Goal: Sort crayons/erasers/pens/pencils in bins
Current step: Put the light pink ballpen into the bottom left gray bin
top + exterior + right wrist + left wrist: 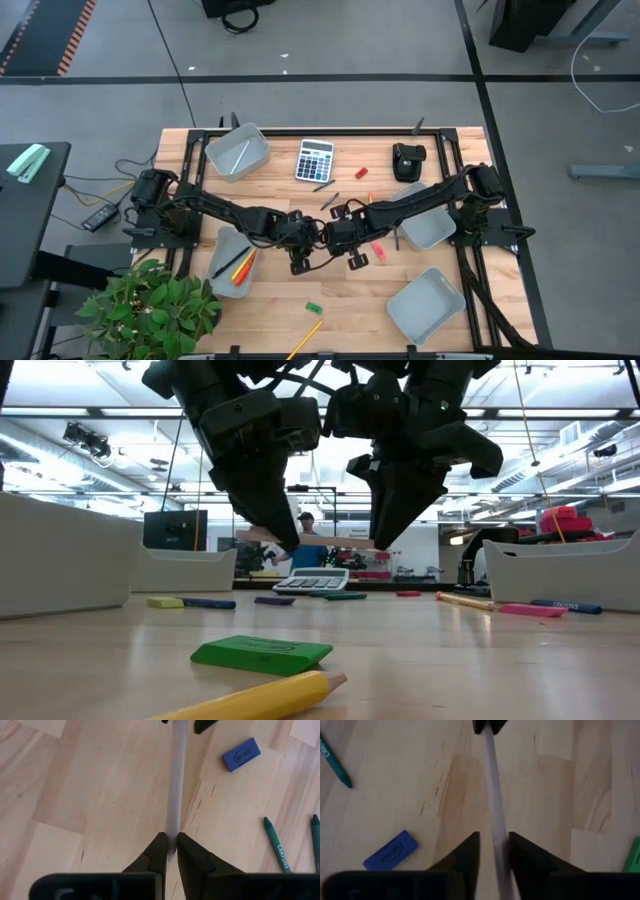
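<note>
**A:** Where is your pale pencil (330,542)?

**B:** It is off the table (420,650), strung between both grippers at the middle of the low view. Its long axis is level and runs left-right across that frame. One end is at the left gripper (280,540), the other at the right gripper (385,540).

**A:** Is your right gripper gripping?

**B:** Yes. In the right wrist view the fingertips are pinched on the pencil's near end. The shaft runs straight up the frame, away from the fingers. A blue eraser (241,754) lies on the wood at upper right and a green crayon (276,842) at lower right.

**A:** And the left?

**B:** In the left wrist view the shaft passes between the two fingers, bottom centre to top centre. The fingers flank it closely on either side. I can't tell whether they have clamped it. The same eraser shows at lower left.

**A:** What is under the pencil?

**B:** In the low view a green eraser (262,652) lies flat on the table below and nearer the camera. A yellow pencil (250,700) sits at the bottom edge, its tip pointing right.
</note>
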Robot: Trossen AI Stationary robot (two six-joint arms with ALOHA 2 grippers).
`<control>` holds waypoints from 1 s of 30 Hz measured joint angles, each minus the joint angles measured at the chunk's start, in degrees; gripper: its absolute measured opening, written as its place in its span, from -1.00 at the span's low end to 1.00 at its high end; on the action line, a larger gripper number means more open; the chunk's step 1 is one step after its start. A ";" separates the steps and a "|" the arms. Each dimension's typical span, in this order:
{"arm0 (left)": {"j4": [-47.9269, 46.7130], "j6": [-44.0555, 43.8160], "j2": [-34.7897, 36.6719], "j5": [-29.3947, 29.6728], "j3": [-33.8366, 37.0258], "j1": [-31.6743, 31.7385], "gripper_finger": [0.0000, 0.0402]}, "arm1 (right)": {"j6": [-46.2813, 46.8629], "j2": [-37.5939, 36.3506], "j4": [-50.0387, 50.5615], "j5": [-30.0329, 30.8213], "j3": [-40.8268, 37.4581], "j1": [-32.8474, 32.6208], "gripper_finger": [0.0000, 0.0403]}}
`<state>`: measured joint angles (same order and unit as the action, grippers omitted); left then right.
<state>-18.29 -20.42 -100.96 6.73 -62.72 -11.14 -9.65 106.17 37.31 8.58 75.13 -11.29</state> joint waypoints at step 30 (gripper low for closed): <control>-16.37 -8.83 9.10 10.68 0.02 -4.68 -0.81 | 8.23 -0.11 14.25 12.35 0.13 5.73 -0.04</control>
<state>-34.66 -29.25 -91.87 17.41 -62.70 -15.81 -1.42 106.06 51.56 20.93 75.26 -5.55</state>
